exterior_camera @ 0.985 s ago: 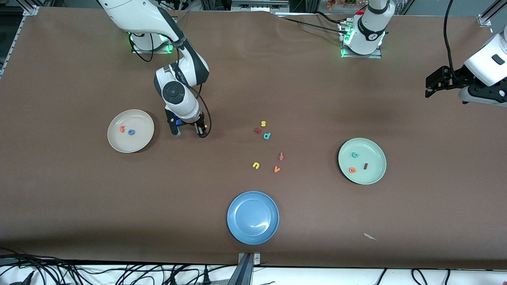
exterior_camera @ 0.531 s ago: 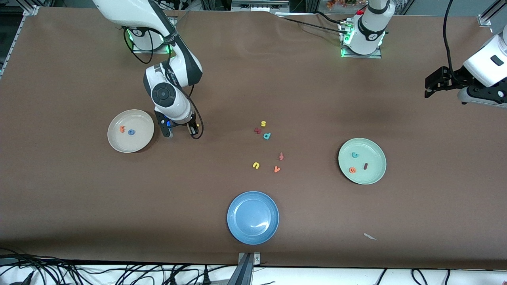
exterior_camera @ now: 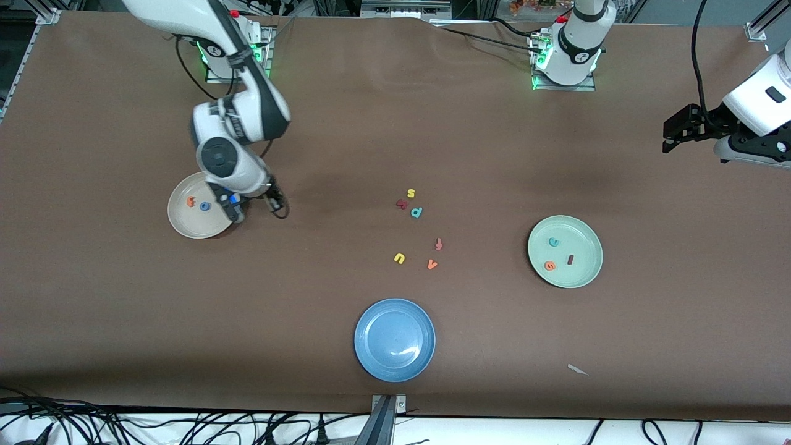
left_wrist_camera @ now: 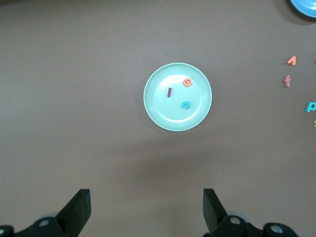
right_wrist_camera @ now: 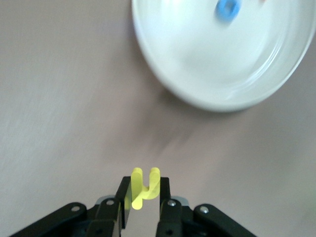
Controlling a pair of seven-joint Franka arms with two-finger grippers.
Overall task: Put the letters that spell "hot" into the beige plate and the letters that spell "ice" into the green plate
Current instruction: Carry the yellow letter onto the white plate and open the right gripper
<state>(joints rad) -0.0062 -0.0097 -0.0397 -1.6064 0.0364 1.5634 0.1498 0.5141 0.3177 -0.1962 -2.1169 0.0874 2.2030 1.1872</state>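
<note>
A yellow h [right_wrist_camera: 139, 188] is pinched upright in my right gripper [right_wrist_camera: 144, 182], which is shut on it. That gripper [exterior_camera: 233, 210] hangs over the bare table just beside the beige plate [exterior_camera: 180, 224], on the side toward the table's middle. An orange t [exterior_camera: 191, 201] and a blue o [exterior_camera: 204, 206] lie in this plate. In the green plate [exterior_camera: 588, 272] lie a teal c [exterior_camera: 554, 242], a dark red i [exterior_camera: 570, 259] and an orange e [exterior_camera: 549, 266]. My left gripper [left_wrist_camera: 146, 197] waits open and empty, high at the left arm's end of the table, looking down on the green plate [left_wrist_camera: 153, 109].
Loose letters lie mid-table: a yellow s [exterior_camera: 411, 193], a dark red letter [exterior_camera: 401, 203], a teal p [exterior_camera: 416, 212], a red f [exterior_camera: 439, 244], a yellow u [exterior_camera: 399, 258] and an orange v [exterior_camera: 432, 264]. An empty blue plate [exterior_camera: 366, 358] sits nearer the front camera.
My right arm has carried the yellow h from the bare table beside the beige plate closer to that plate. The left arm has stayed still.
</note>
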